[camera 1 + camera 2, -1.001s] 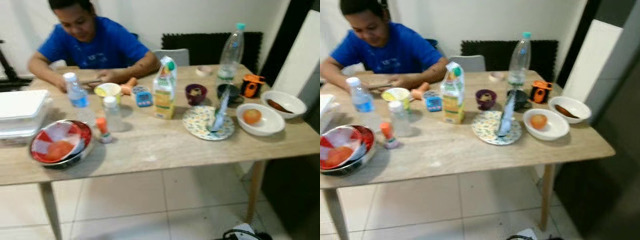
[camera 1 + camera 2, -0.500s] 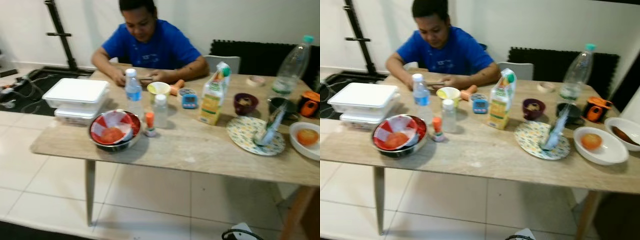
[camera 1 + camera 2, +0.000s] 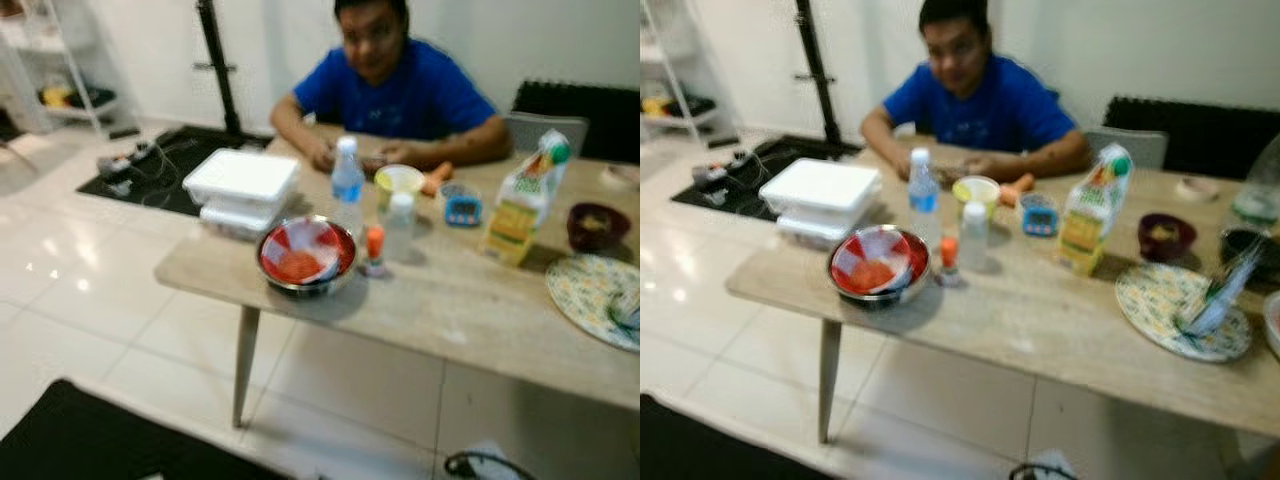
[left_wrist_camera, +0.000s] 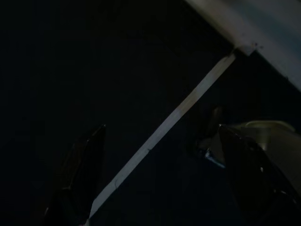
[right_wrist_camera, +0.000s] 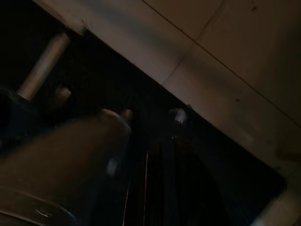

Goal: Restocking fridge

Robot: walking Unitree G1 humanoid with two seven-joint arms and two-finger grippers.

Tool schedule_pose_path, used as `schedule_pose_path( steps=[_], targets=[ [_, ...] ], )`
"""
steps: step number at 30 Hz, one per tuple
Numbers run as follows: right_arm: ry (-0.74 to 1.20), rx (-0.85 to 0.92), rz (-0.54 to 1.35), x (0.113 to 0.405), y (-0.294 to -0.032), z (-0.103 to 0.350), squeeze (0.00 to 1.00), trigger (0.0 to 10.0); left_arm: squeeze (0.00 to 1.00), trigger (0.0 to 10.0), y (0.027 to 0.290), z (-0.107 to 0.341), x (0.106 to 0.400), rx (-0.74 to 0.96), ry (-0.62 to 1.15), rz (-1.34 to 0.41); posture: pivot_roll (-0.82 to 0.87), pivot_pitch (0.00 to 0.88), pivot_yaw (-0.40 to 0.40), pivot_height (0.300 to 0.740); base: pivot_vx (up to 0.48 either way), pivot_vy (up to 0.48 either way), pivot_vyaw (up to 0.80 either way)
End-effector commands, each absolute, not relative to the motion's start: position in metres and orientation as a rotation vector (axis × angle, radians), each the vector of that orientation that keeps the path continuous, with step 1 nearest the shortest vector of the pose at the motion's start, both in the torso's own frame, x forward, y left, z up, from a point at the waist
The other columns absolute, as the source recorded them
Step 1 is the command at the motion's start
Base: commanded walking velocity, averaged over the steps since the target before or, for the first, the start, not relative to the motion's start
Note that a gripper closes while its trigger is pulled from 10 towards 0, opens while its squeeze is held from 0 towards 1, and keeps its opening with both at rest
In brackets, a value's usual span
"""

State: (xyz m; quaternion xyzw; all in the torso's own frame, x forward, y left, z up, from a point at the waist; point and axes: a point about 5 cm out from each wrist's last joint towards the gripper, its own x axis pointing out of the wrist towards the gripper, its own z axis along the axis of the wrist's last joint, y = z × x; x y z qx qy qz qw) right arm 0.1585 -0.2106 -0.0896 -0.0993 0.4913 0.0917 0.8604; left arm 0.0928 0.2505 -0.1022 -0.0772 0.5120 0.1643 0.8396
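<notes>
From the head cameras, both blurred, a long wooden table (image 3: 1040, 320) stands on pale floor tiles. A person in a blue shirt (image 3: 980, 105) sits at its far side, forearms on the top. Near the table's left end lie stacked white lidded containers (image 3: 820, 198). Just beside them sits a metal bowl (image 3: 878, 266) with red contents. Behind the bowl stands a water bottle with a blue label (image 3: 923, 190), and next to it a small clear bottle with a white cap (image 3: 973, 236) and a little orange-capped tube (image 3: 949, 258). A yellow cup (image 3: 976, 192) is near the person's hands. Further right stand a small blue object (image 3: 1039, 214), a juice carton with a green cap (image 3: 1090, 208), a dark bowl (image 3: 1163, 236) and a patterned plate (image 3: 1180, 310) carrying something pale. No fridge is in sight.

The left wrist view is very dark: the left gripper (image 4: 164, 188) hangs over shadowed floor crossed by a pale line, its two black fingers spread wide.

The right wrist view is dark too. The right gripper (image 5: 141, 188) hangs above a black mat, with floor tiles beyond it; I cannot tell how its fingers stand.
</notes>
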Motion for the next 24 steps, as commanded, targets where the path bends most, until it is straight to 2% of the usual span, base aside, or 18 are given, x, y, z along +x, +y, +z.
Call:
schedule_pose_path(
  steps=[1,8,24],
  targets=[
    [1.059,-0.194,0.153,0.150,-0.217,-0.092,0.00,10.0,0.00,10.0,0.250,-0.101,0.098,-0.163,1.070,0.339,-0.04,0.045,-0.013,0.740,0.000,0.000,0.00],
    [1.066,-0.195,0.157,0.148,-0.214,-0.094,0.00,10.0,0.00,10.0,0.251,-0.098,0.109,-0.164,1.040,0.337,-0.03,0.039,-0.014,0.740,0.000,0.000,0.00],
    [1.070,-0.202,0.167,0.148,-0.212,-0.094,0.00,10.0,0.00,10.0,0.244,-0.099,0.109,-0.197,1.046,0.296,-0.03,0.028,-0.026,0.740,0.000,0.000,0.00]
  ],
)
